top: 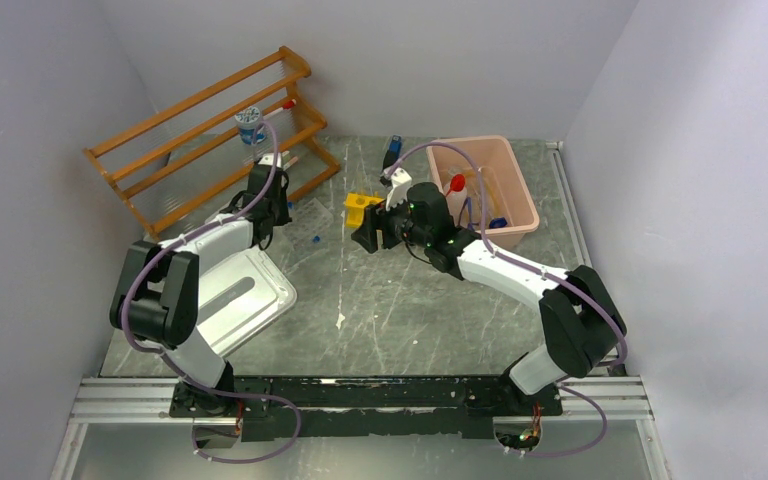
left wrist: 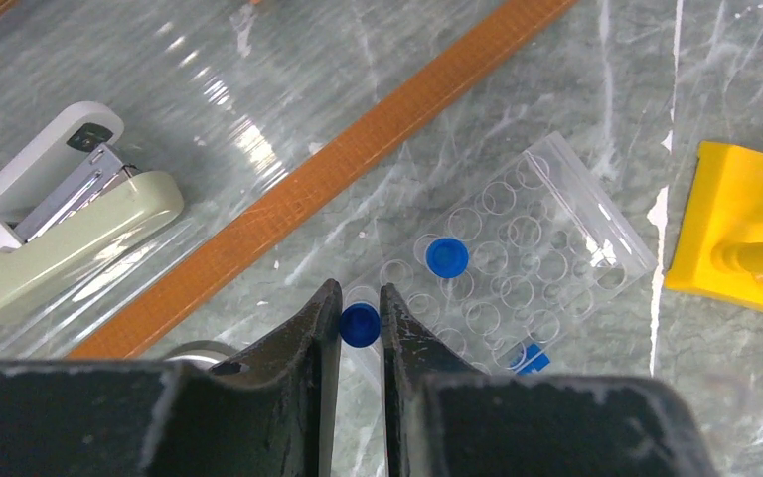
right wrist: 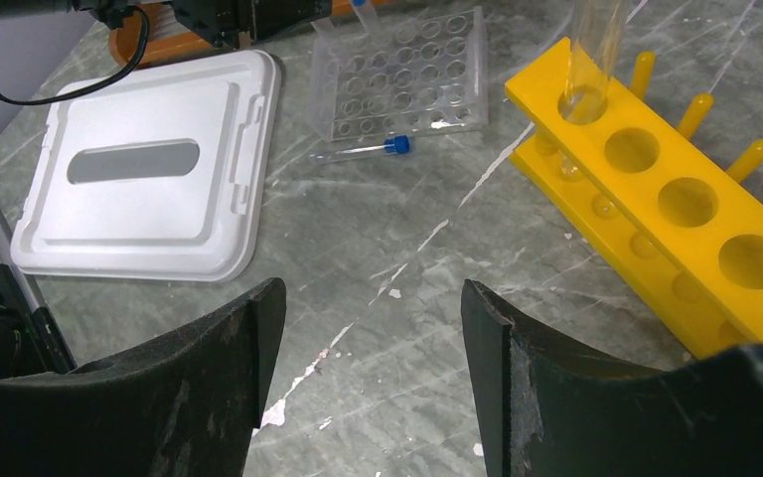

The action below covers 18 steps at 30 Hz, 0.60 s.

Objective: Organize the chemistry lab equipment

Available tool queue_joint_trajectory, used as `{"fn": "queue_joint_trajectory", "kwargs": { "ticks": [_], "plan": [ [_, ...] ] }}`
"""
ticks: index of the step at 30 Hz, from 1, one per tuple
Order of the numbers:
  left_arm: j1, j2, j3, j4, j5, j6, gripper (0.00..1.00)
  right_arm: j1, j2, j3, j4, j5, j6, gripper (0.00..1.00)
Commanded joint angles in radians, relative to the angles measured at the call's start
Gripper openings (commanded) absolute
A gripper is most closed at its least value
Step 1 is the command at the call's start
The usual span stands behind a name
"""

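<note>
My left gripper [left wrist: 358,293] is shut on a blue-capped clear tube [left wrist: 360,325], held upright at the near edge of a clear plastic tube rack [left wrist: 546,214]. A second blue-capped tube [left wrist: 447,256] stands in that rack. Another blue-capped tube [right wrist: 368,151] lies loose on the table in front of the clear rack [right wrist: 402,75]. My right gripper [right wrist: 373,298] hangs open above bare table, beside a yellow tube rack [right wrist: 656,199] that holds one clear tube [right wrist: 596,50]. A red-capped squeeze bottle [top: 457,185] stands in the pink bin [top: 522,185].
A wooden shelf rack [top: 210,130] stands at the back left, with a white and green stapler [left wrist: 60,229] by its base. A white lid [top: 245,295] lies near the left arm. A small blue item [top: 392,150] sits behind the yellow rack [top: 362,205].
</note>
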Motion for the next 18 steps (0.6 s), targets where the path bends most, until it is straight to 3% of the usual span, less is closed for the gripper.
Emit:
{"fn": "queue_joint_trajectory", "kwargs": {
  "ticks": [1, 11, 18],
  "plan": [
    [0.007, 0.019, -0.005, 0.013, -0.013, -0.011, 0.22, -0.008, 0.001, 0.024, 0.028, -0.002, 0.003, 0.68],
    [0.007, 0.018, -0.011, 0.007, -0.026, -0.03, 0.3, -0.012, 0.008, 0.031, 0.03, -0.014, 0.001, 0.68],
    [0.007, -0.065, 0.008, -0.039, -0.022, -0.06, 0.54, -0.014, 0.003, 0.035, 0.027, -0.016, 0.004, 0.68]
  ]
}}
